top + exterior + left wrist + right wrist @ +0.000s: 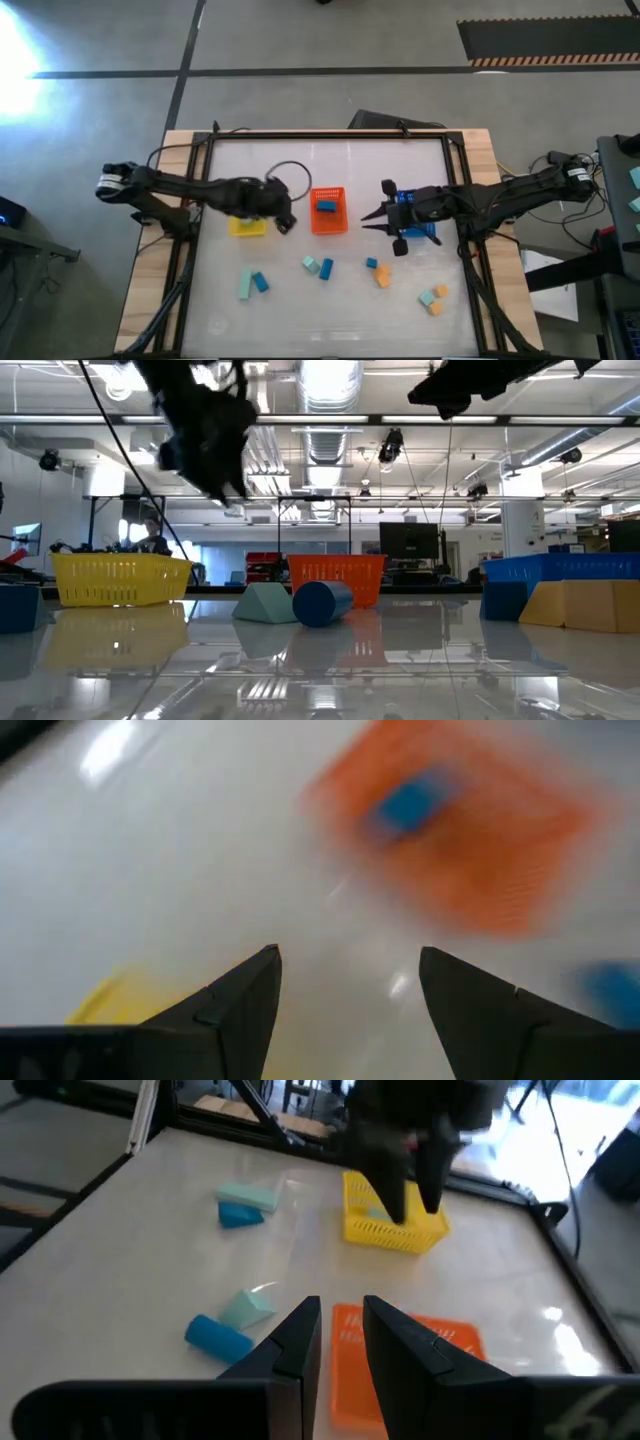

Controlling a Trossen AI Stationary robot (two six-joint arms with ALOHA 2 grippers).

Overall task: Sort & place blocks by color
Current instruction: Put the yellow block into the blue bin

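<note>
Sorting was at an early stage. Most blocks lay loose on the near half of the table point(330, 320) in four groups. At near right sat a teal block point(427, 298) with an orange block point(435, 308) touching it and another orange piece just beside them. Toward the centre, a blue block point(371, 263) adjoined an orange one point(382, 277). A teal wedge point(310, 264) lay next to a blue cylinder point(326, 268) — the cylinder's long axis ran roughly front to back, slightly tilted. At near left, a teal bar point(245, 284) lay with its long axis near to far, a blue piece point(261, 282) against its side.

Farther back stood the baskets. The orange basket point(328, 211) held one blue block point(326, 207) — by colour this placement appeared mismatched. The yellow basket point(247, 226) seemed to hold a teal piece, though this was unclear. The blue basket point(420, 232) lay largely under the right arm; its contents could not be seen.

The left gripper point(284, 222) hovered between the yellow and orange baskets, fingers apart and empty. The right gripper point(372, 220) hung just right of the orange basket, fingers nearly together with a narrow gap, holding nothing.
</note>
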